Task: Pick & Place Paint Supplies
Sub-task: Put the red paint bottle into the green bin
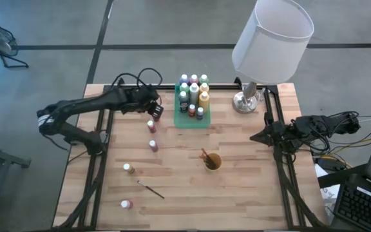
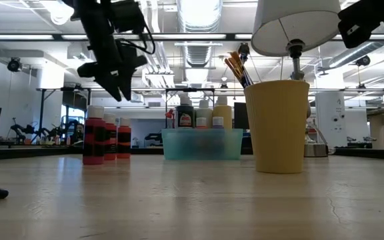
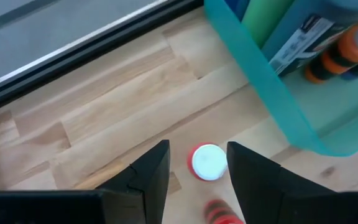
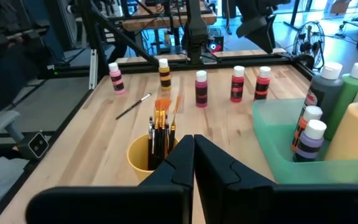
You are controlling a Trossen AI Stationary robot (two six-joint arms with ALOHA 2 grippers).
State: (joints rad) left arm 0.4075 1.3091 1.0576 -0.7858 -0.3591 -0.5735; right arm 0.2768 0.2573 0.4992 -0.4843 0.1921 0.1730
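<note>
Several paint bottles with pale caps stand in the translucent green tray at the table's far middle. More bottles stand loose on the wood; two are red, one and another beside it. My left gripper hangs open above the white-capped red bottle, fingers slanting down on either side of it, clear of it. Other loose bottles and a thin brush lie toward the near left. My right gripper waits shut at the right edge.
An orange-yellow cup holding several brushes stands right of centre. A lamp with a white shade stands at the far right, beside the tray. Dark rails run along the table's left, right and far edges. Bare wood lies at the near right.
</note>
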